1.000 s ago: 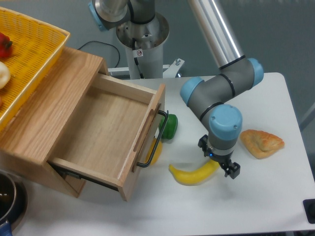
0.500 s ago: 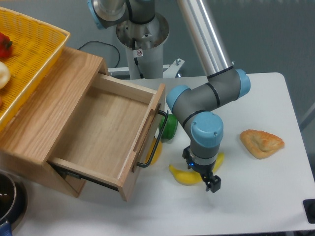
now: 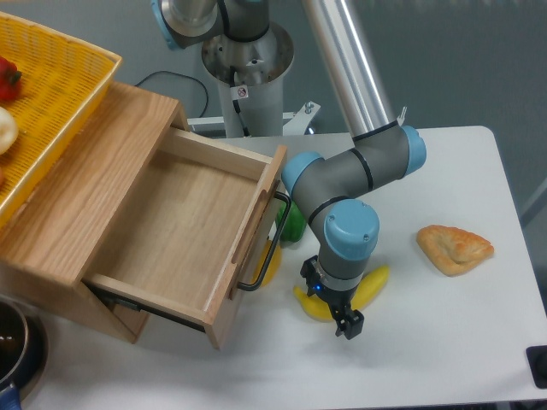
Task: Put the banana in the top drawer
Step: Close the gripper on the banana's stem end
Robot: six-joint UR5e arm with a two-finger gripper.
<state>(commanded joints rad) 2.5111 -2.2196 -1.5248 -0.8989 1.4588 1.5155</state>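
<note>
we see the banana (image 3: pixel 369 284) lying on the white table (image 3: pixel 444 342) at lower centre of the frame, just right of the open top drawer (image 3: pixel 184 231). our gripper (image 3: pixel 335 310) sits over the banana's middle, fingers pointing down; they are open and do not grasp it. a tan pastry (image 3: pixel 455 247) lies at right.

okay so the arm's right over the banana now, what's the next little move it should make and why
Probably lower and close the gripper on the banana. The banana lies on the table, its middle hidden under the wrist, and the top drawer is already open and empty. Whether the fingers already touch the banana cannot be told.
</note>
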